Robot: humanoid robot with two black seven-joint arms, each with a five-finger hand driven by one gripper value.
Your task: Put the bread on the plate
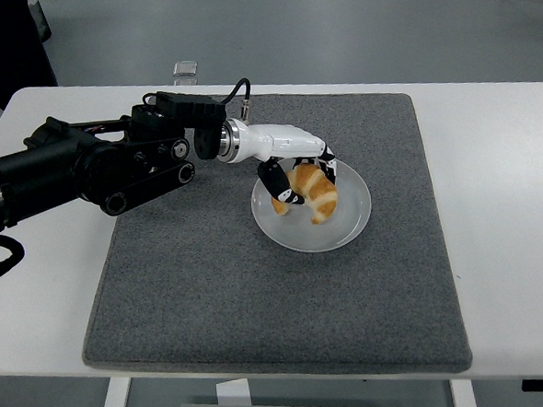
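A golden croissant [316, 195] is held low over the white plate [347, 228], at its upper left part, touching or nearly touching the dish. My left hand [299, 177] reaches in from the left and its black-tipped fingers [276, 187] are curled around the croissant from above and from the left side. The plate sits on the grey mat [212, 281], right of centre. My right arm does not show anywhere.
The grey mat covers most of the white table [511, 198]. My bulky black left forearm [85, 169] lies over the mat's upper left corner. A small clear object [184, 70] sits at the table's far edge.
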